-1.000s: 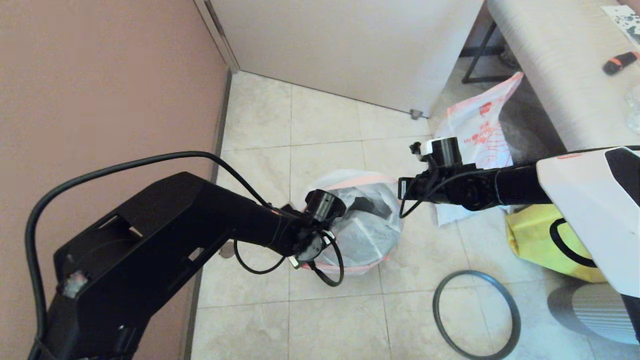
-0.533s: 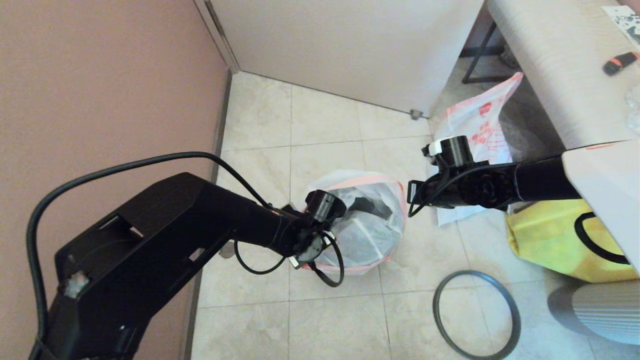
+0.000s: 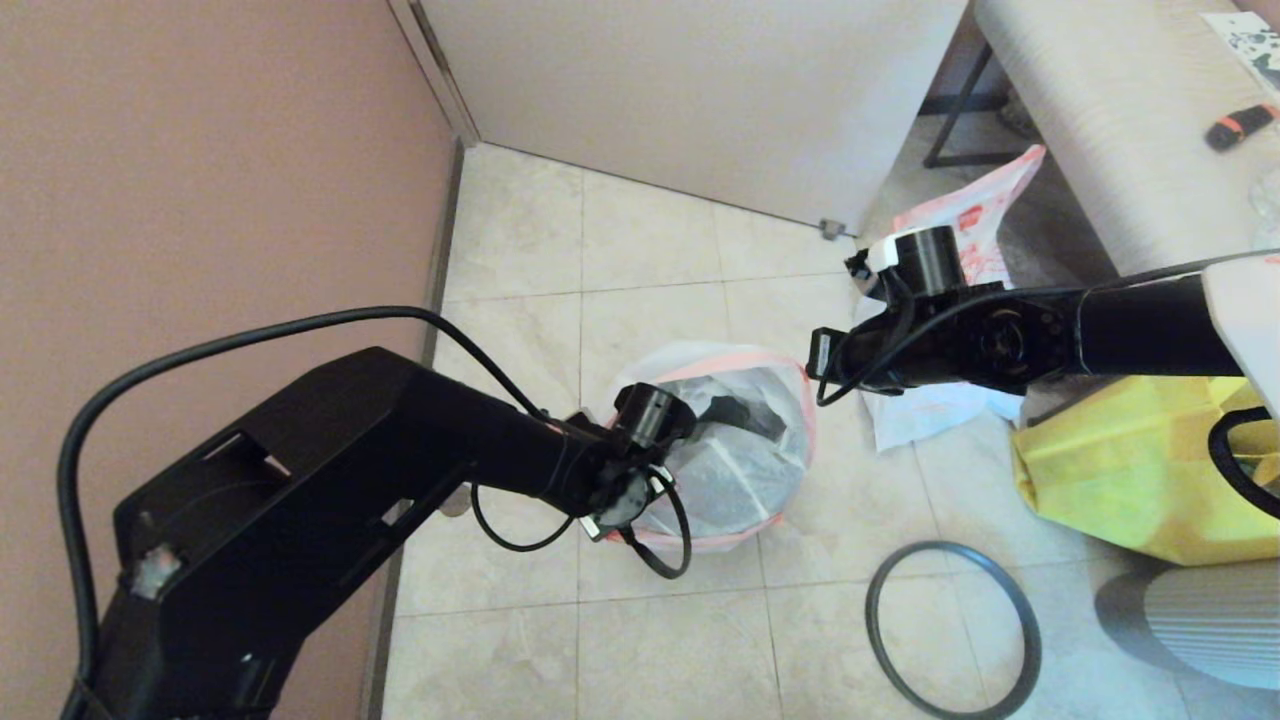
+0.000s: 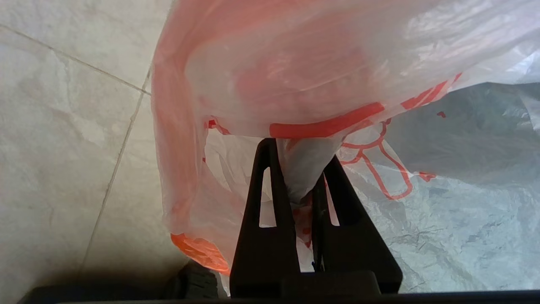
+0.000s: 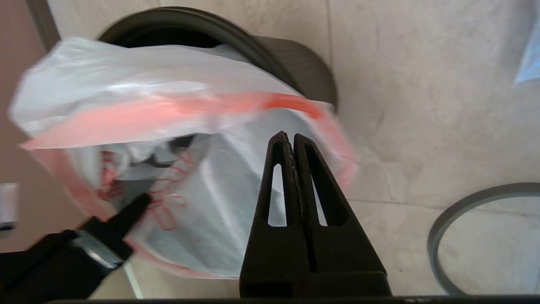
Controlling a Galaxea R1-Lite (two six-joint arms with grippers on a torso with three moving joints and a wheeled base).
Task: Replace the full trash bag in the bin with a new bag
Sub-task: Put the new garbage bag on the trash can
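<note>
Left gripper (image 4: 301, 169) clamps a fold of the new bag (image 4: 337, 76) over the bin (image 5: 295, 63). Right gripper (image 5: 289, 141), jaws together and empty, hovers just outside the bag's right rim, nearest to it.

Soft, even indoor light fills the head view, with faint shadows on the pale beige tiled floor (image 3: 660, 250) in the frame's centre. In the right wrist view the thin white see-through plastic bag with a pink rim (image 5: 139, 109) smears with motion blur at upper left. In the left wrist view the same plastic glows pinkish, with pale glare at upper right.
</note>
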